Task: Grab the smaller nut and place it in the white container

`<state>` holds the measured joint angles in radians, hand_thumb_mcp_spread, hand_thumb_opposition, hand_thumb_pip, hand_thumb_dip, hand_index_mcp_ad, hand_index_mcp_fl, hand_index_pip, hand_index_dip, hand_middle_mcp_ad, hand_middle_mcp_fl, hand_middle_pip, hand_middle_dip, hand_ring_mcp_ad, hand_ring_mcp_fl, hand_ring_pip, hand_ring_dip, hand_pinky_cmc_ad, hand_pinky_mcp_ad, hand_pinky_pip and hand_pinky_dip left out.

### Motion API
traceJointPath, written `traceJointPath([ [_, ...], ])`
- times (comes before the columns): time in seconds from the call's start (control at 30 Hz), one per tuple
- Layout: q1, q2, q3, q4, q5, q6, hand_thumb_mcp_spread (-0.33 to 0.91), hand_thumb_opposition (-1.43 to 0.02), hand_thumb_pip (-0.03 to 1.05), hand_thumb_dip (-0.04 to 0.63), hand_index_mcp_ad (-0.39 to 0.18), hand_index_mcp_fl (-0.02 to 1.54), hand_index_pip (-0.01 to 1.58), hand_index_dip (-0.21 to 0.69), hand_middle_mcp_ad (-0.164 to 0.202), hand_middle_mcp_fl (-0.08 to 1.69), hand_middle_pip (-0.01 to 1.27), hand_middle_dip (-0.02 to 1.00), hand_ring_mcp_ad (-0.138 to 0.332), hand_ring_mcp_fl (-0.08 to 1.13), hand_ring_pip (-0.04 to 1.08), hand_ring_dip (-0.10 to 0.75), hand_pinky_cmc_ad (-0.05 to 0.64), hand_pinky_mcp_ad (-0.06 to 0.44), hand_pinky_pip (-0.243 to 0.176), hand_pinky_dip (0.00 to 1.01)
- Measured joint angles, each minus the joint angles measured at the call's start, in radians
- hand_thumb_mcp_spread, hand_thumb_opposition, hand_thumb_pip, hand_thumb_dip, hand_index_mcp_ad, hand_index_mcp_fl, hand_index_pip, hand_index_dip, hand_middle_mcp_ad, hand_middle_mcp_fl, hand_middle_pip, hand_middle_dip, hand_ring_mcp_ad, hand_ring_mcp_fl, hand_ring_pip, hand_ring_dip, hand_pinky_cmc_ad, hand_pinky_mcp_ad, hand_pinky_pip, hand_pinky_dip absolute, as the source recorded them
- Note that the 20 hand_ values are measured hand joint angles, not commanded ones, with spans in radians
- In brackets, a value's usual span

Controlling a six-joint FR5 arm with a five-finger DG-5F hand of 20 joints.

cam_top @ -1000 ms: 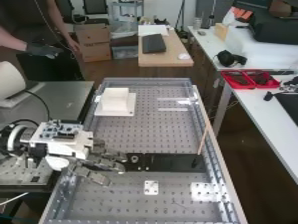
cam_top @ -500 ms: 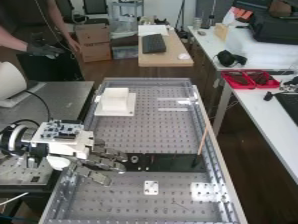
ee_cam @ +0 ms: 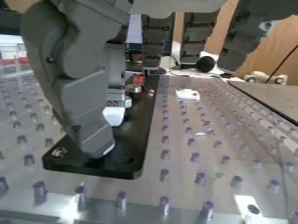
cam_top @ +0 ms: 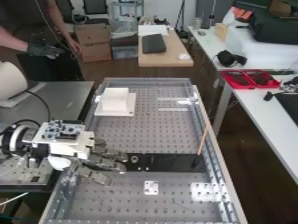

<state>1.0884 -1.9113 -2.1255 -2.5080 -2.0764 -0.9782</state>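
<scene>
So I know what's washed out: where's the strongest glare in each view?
High view: a bright patch on the bench, towards its right side, off the black plate. Wrist view: a flare low at right, also off the black plate.

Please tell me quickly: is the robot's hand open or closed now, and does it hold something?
Hand: open, fingers extended at one end of the black plate, with nothing visible in its grasp.

Red trays (cam_top: 241, 88) on white table (cam_top: 259, 107); dark headphones (cam_top: 229, 60), probably, nearby; cardboard boxes (cam_top: 93, 36) stacked.
</scene>
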Motion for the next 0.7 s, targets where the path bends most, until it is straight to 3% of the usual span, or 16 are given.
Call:
traceJointPath([
  [0.5, -0.002, -0.001, -0.001, -0.001, -0.002, 0.001, 0.47, -0.91, 0.56, 0.220, -0.246, 0.18, 1.45, 0.091, -0.016, 0.01, 0.14, 0.29, 0.115, 0.00, 0.09, 0.124, 0.316, 0.269, -0.077, 0.20],
  [0.7, -0.004, 0.001, -0.006, 0.004, -0.001, 0.001, 0.48, -0.91, 0.60, 0.223, -0.243, 0.27, 1.52, 0.077, -0.016, 0.01, 0.14, 0.29, 0.115, 0.00, 0.09, 0.124, 0.312, 0.265, -0.077, 0.20],
])
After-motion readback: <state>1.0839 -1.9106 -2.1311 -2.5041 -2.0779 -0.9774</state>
